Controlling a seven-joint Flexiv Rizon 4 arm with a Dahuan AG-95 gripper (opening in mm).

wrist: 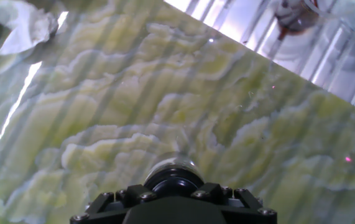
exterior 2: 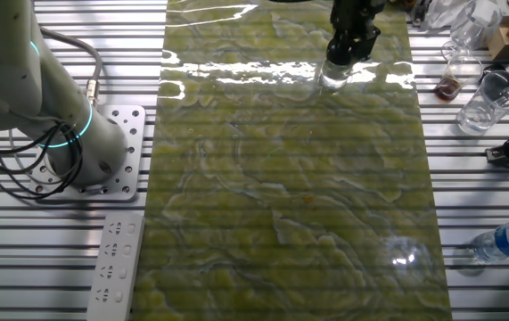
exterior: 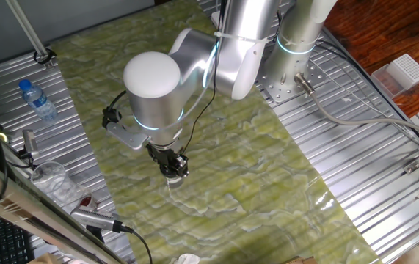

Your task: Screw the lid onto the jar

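Note:
The small clear glass jar (exterior: 175,181) stands upright on the green marbled mat, directly under my gripper (exterior: 174,170). It also shows in the other fixed view (exterior 2: 333,77) below the gripper (exterior 2: 347,52). In the hand view the glossy black lid (wrist: 174,176) sits on the jar's glass rim (wrist: 176,162), right between my fingers (wrist: 130,195). The gripper (wrist: 174,188) points straight down and its fingers press on both sides of the lid. The jar's lower body is hidden behind the hand in the hand view.
A blue-capped water bottle (exterior: 37,100) and a clear plastic cup (exterior: 50,180) lie on the metal slats left of the mat. A white box (exterior: 404,72) sits far right. A power strip (exterior 2: 116,264) lies near the arm's base (exterior 2: 102,153). Crumpled tissue (wrist: 15,25) is nearby.

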